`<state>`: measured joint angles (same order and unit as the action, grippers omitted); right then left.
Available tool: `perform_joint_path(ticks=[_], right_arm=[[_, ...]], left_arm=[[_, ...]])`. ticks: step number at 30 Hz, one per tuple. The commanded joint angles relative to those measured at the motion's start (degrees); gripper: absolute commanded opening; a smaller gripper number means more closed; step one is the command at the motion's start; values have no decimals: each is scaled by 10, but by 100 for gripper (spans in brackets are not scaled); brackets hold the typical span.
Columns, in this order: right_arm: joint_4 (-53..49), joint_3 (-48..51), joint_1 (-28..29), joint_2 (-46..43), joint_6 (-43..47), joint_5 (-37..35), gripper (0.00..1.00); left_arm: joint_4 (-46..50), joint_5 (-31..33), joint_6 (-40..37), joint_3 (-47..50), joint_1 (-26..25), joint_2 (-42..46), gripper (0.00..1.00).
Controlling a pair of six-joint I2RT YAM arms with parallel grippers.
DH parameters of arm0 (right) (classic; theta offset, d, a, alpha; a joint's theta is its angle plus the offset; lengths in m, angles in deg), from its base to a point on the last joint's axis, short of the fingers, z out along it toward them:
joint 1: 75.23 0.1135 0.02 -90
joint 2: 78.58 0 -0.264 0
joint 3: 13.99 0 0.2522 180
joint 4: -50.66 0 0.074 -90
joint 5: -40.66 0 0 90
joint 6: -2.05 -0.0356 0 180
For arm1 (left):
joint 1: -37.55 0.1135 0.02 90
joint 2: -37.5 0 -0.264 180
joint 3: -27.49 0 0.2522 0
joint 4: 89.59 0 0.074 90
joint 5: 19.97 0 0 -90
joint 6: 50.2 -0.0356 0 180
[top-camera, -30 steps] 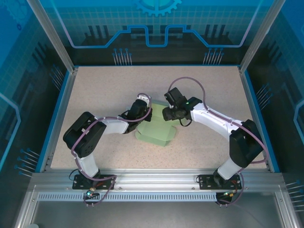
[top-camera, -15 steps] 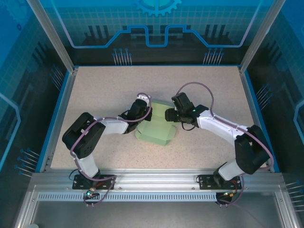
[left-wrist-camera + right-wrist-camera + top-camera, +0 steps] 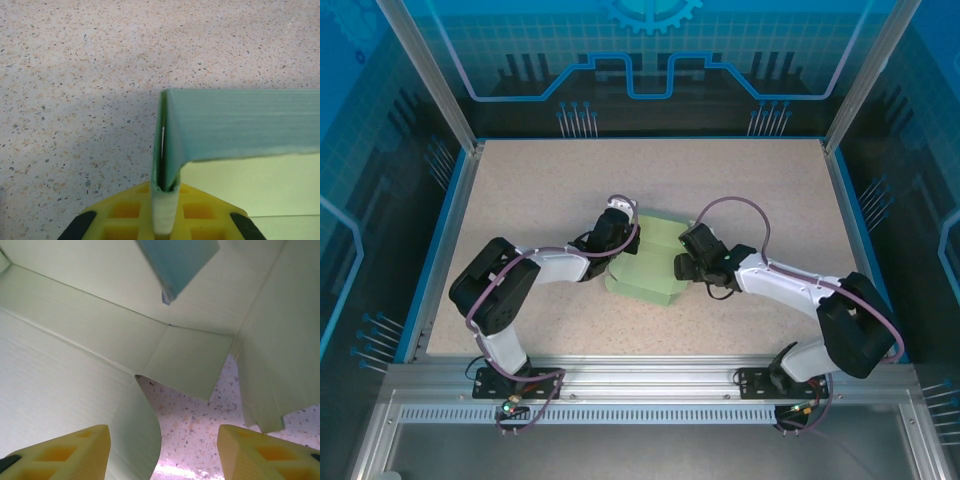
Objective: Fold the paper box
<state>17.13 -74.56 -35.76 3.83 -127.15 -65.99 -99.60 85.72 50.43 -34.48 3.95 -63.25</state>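
Observation:
The paper box [image 3: 651, 268] is a pale mint-green card sheet, partly folded, lying mid-table between the two arms. My left gripper [image 3: 620, 232] is at its left edge. In the left wrist view that gripper [image 3: 165, 194] is shut on a doubled upright flap of the paper box [image 3: 240, 125]. My right gripper [image 3: 683, 264] hangs over the sheet's right side. Its yellow jaws [image 3: 164, 452] stand open with nothing between them, above creased panels of the paper box [image 3: 90, 345] and a notch between two flaps.
The speckled tabletop [image 3: 540, 185] has free room all round the sheet. A blue-edged frame [image 3: 448, 230] and metal rails bound it on every side. Bare tabletop [image 3: 200, 427] shows through the notch under my right gripper.
My right gripper has swung toward the near side and down onto the sheet's right part, with its jaws a little wider. The left arm and its grip have not moved.

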Motion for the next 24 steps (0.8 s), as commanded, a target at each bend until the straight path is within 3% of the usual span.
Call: perform_joint_path(ticks=[1, 12, 24], right_arm=[[34, 4, 5, 10, -22, -21, 60], [47, -14, -3, 37, -21, -31, 60], [140, 5, -5, -7, 28, -4, 58]], left_arm=[[-1, 7, 8, -14, -5, 21, 8], [-2, 5, 6, -11, -5, 24, 9], [-5, 4, 6, -8, -6, 22, 9]])
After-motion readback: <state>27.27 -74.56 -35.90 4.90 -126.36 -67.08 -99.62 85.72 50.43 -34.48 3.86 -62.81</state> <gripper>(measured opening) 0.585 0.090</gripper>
